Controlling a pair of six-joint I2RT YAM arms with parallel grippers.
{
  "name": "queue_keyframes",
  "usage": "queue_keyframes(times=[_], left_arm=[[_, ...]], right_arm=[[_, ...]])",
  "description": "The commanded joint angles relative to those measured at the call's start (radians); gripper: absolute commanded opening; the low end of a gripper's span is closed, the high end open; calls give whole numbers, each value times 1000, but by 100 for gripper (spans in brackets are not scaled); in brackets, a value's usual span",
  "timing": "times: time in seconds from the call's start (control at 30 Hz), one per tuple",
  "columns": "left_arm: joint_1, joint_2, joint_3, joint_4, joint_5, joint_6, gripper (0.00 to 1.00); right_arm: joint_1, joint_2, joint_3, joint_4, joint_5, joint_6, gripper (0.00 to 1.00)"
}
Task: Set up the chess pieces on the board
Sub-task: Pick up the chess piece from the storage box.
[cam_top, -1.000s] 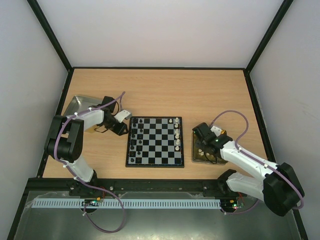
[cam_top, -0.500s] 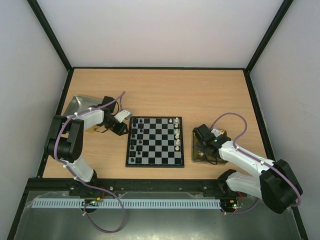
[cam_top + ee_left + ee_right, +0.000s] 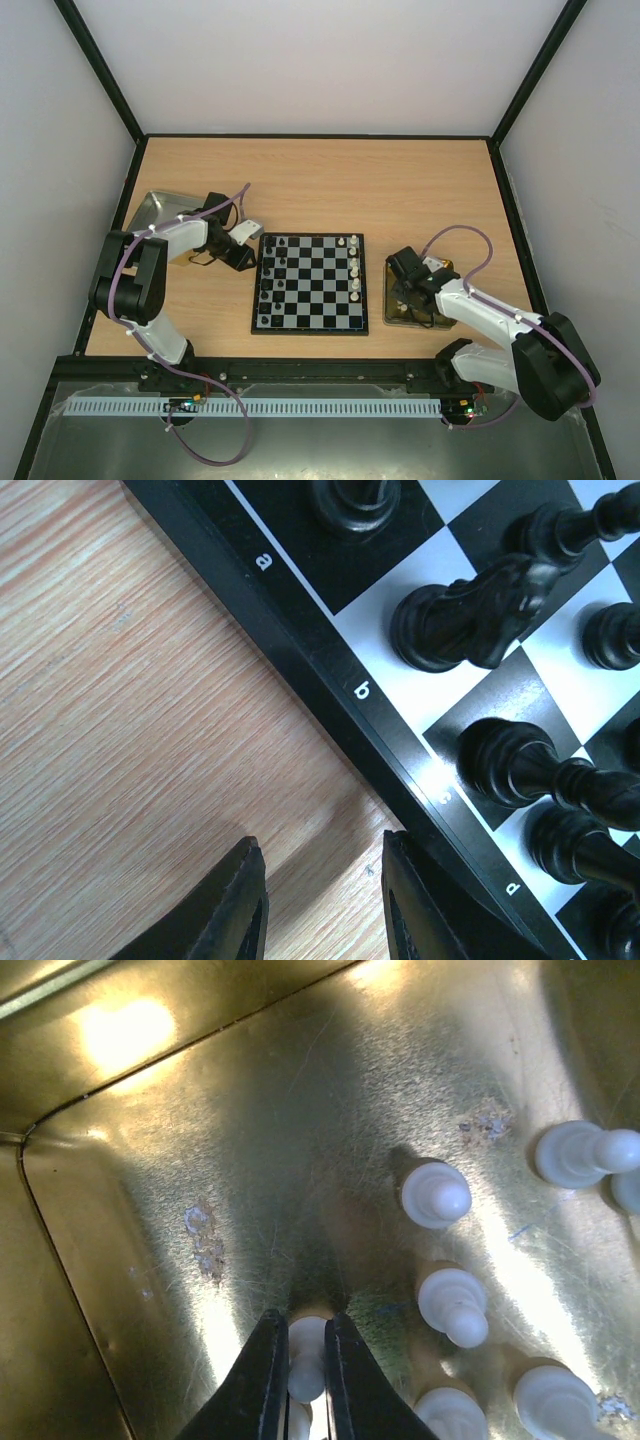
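If pinched off-centre: risks squirting the white piece (image 3: pixel 306 1365) out from between the narrow fingertips (image 3: pixel 266 1350) and back onto the gold tray (image 3: pixel 130 1210); cause, a tiny rounded body with slick metal underneath.
When lifted: may clip the other white pieces (image 3: pixel 455 1305) just beside the grip at 3 o'clock; cause, crowding on that side.
On arrival at the board (image 3: pixel 310 283): could topple the white figures (image 3: pixel 355 262) already lined along its 3 o'clock edge; cause, a tool far wider than one square.
Right gripper (image 3: pixel 303 1332): clenched on the white piece, down inside the gold tray.
Left gripper (image 3: pixel 320 865): spread apart, grasping nothing, low over the table (image 3: pixel 120 730) just off the board's 9 o'clock rim, near the black pieces (image 3: pixel 465 615).
Whereabouts of the held piece: on or just above the tray floor, toward 6 o'clock in the right wrist view; tray itself at 3 o'clock of the board, seen from overhead.
Long axis: runs 12 to 6 o'clock in the wrist view, in line with the fingertips.
Pointing: rounded end toward 6 o'clock; upright or lying flat, cannot tell, being mostly hidden by the grip.
Safest handling, as a judgement: straight vertical lift, clear of the neighbours, before any swing toward 9 o'clock.
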Motion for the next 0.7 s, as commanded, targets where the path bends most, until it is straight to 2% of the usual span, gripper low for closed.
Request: queue_keyframes(times=[0.0,0.37,0.53,0.67], left_arm=[[-15,70,-33,-28,-34,-5,34],[-15,62,-36,-31,-35,-4,34],[-15,60,-36,-31,-37,-5,34],[-15,60,-36,-30,-41,-5,34]], right_arm=[[-5,-2,39,-40,41,-25,5],[-2,-4,120,-102,67,-63,2],[26,35,232,-156,92,-103,2],[111,101,389,-216,155,-140,2]])
